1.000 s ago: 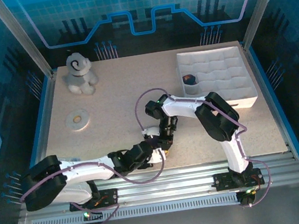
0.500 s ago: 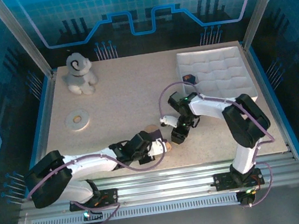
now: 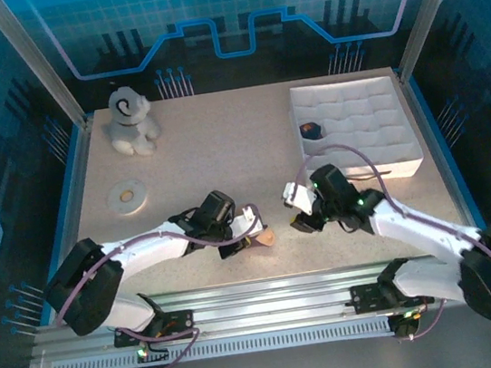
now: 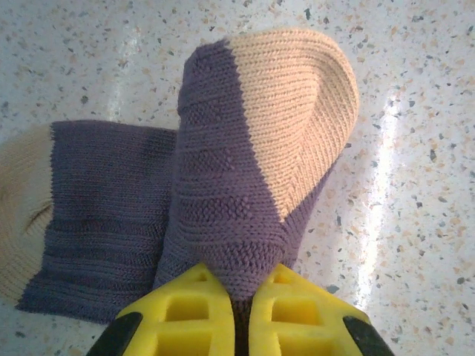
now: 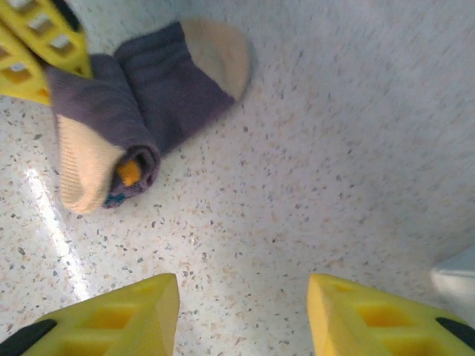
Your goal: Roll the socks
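Note:
The socks [image 4: 237, 170] are purple with pale peach ends. One is folded over the other into a loose roll on the speckled table. My left gripper [image 4: 243, 304] is shut on the purple fold of the upper sock, its yellow fingers pinching the fabric. From above, the left gripper [image 3: 236, 243] sits at the table's front middle with the socks [image 3: 258, 237] at its tip. My right gripper [image 3: 302, 223] hovers just right of them, open and holding nothing. In the right wrist view the socks [image 5: 133, 111] lie up left, apart from the right gripper [image 5: 243, 319].
A white compartment tray [image 3: 408, 138] stands at the back right with a small dark rolled bundle [image 3: 311, 129] in one cell. A grey-white plush dog [image 3: 131, 120] sits at the back left. A flat white ring [image 3: 126, 196] lies on the left side.
My right gripper has opened, let go of the socks and drawn back to the right. The left gripper stays shut on the socks and its arm has shifted slightly.

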You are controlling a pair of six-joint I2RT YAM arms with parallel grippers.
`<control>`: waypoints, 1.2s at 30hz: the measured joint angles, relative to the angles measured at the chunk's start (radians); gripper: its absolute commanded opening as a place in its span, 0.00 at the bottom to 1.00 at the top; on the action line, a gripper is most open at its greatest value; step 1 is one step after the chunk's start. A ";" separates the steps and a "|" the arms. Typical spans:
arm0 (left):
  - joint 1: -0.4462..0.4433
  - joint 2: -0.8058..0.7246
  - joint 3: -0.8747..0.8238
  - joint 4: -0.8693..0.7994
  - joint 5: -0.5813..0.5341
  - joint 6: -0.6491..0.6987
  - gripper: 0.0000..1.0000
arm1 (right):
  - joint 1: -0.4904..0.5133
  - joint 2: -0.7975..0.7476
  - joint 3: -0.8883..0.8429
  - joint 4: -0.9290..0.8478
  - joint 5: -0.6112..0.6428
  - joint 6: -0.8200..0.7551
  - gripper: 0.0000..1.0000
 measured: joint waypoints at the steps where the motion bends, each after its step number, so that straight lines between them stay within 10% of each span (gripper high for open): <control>1: 0.009 0.008 0.009 -0.010 0.015 0.000 0.00 | 0.036 -0.024 -0.022 0.024 0.030 -0.017 0.51; 14: 0.126 0.165 0.166 -0.192 0.227 0.003 0.00 | 0.404 0.205 -0.027 0.195 0.338 -0.282 0.53; 36: 0.201 0.266 0.254 -0.311 0.366 0.004 0.00 | 0.407 0.513 0.048 0.432 0.425 -0.456 0.50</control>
